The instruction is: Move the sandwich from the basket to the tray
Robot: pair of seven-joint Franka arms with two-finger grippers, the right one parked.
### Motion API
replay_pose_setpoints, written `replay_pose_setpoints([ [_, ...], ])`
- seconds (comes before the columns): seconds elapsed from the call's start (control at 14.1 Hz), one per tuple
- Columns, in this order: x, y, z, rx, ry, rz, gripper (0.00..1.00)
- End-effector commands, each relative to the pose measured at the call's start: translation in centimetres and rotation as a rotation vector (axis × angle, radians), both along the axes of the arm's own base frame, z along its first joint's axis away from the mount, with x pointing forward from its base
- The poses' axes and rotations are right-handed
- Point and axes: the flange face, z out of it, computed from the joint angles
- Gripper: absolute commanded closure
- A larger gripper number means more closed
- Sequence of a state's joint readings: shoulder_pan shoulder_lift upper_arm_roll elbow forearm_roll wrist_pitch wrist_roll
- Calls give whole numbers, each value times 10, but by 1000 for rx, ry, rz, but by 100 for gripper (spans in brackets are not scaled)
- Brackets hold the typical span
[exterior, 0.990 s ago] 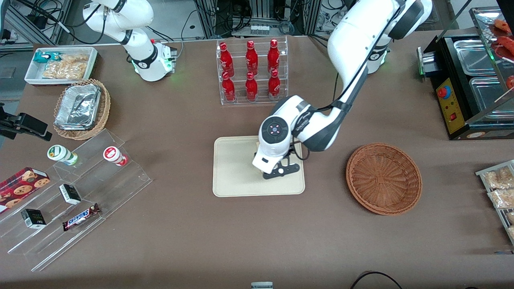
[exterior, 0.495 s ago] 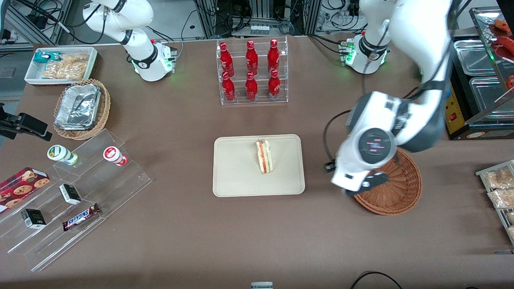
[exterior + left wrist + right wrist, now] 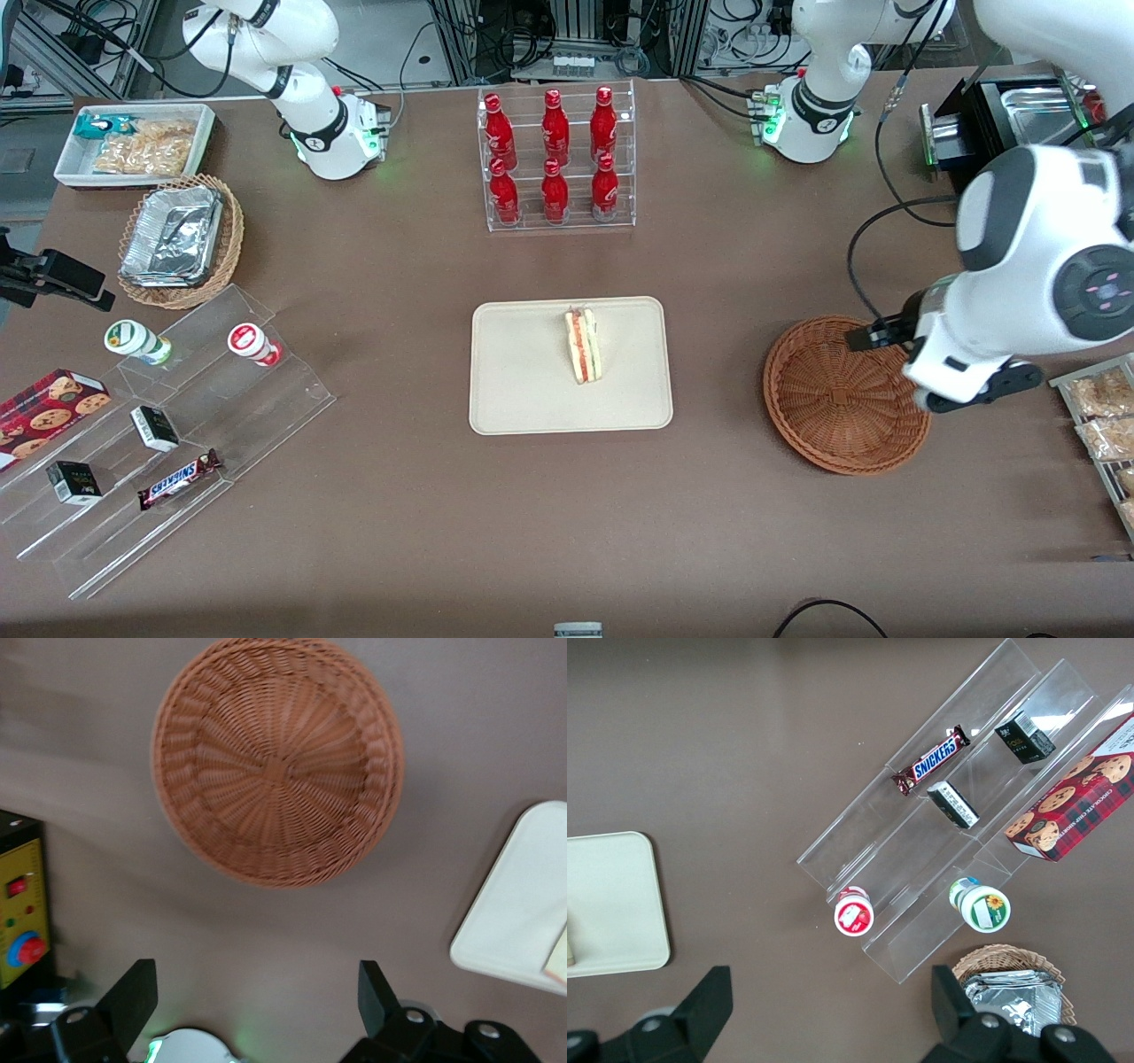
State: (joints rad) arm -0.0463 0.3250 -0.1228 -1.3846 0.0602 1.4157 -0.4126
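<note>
The sandwich [image 3: 582,346], a pale wedge with a red filling stripe, lies on the cream tray [image 3: 523,390] in the middle of the table; only its corner [image 3: 558,958] shows in the left wrist view, on the tray [image 3: 518,904]. The reddish-brown wicker basket [image 3: 842,394] [image 3: 276,762] holds nothing. My left gripper [image 3: 979,390] [image 3: 255,992] hangs high above the basket's rim on the working arm's side. It is open, with bare table between its fingers.
A rack of red bottles [image 3: 555,158] stands farther from the camera than the tray. A black food warmer [image 3: 1019,177] and bagged snacks [image 3: 1099,408] sit at the working arm's end. A stepped acrylic shelf [image 3: 159,425], a foil-filled basket [image 3: 177,239] and a white bin [image 3: 133,142] are at the parked arm's end.
The gripper let go of the sandwich on the tray, then swung away over the basket toward the working arm's end. The sandwich stays on the tray.
</note>
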Motion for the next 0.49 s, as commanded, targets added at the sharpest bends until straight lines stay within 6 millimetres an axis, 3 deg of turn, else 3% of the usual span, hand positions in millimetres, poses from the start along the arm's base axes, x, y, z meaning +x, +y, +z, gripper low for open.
replay_pose_setpoints([
  [0.0,-34,9,36,-14,-21,-63,0],
  [0.14,-52,23,56,-28,-46,-96,0],
  [0.42,-76,30,85,-39,-89,-156,0],
])
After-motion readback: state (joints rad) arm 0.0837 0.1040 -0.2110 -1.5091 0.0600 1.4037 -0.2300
